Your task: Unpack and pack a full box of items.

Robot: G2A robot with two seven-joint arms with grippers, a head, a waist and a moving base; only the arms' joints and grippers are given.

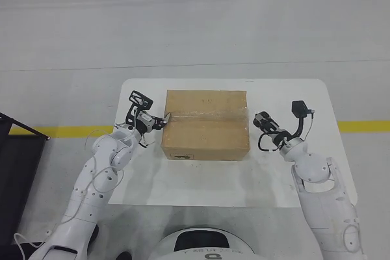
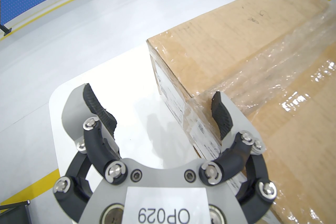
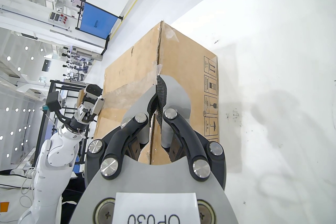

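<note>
The taped box (image 1: 205,123) was seen centred on the desk (image 1: 201,185), left pincer (image 1: 164,119) held apart at its left end, right pincer (image 1: 260,119) pressed together at its right seam, where it might be dragged by tugged tape (image 2: 275,72).

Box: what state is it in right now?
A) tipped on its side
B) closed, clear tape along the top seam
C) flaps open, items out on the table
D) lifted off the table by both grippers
B: the box sits flat on the table, flaps shut, with clear tape running along its top seam.
</note>
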